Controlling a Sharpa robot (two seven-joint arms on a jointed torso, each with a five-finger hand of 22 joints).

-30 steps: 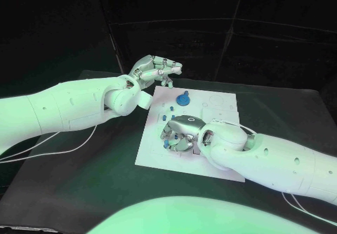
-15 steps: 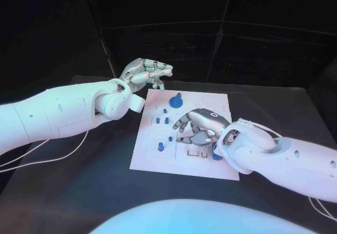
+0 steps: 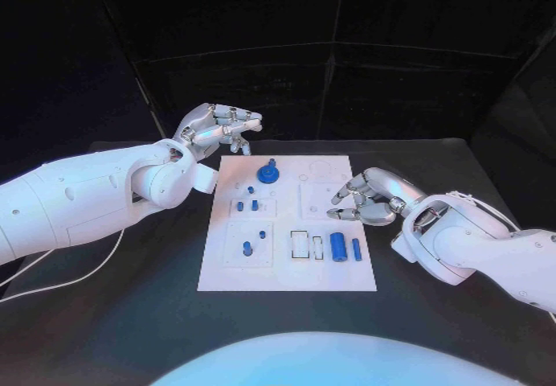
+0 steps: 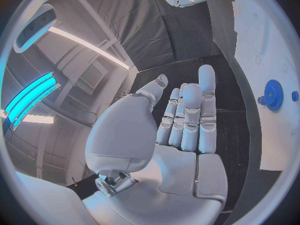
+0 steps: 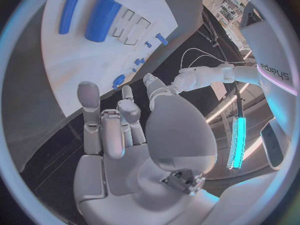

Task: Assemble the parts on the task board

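Note:
The white task board [image 3: 290, 273] lies mid-table. A blue gear [image 3: 269, 172] stands near its far edge, small blue pegs [image 3: 244, 206] sit left of centre, and a thick blue cylinder [image 3: 337, 246] lies beside a thin blue rod [image 3: 356, 248] near the right. My left hand [image 3: 220, 125] hovers beyond the board's far left corner, fingers loosely apart, holding nothing. My right hand [image 3: 365, 197] hangs over the board's right edge, fingers loosely curled and empty. The left wrist view shows the gear [image 4: 273, 94]. In the right wrist view the cylinder [image 5: 102, 19] and the rod [image 5: 69, 12] lie ahead of the fingertips.
Black tabletop [image 3: 139, 305] surrounds the board on all sides. White rectangular slots [image 3: 307, 244] sit left of the cylinder. A thin cable [image 3: 70, 277] trails under my left arm.
My right hand has lifted off the board's middle and drawn back to its right edge, uncovering the cylinder and rod. The left hand stays raised at the far left corner.

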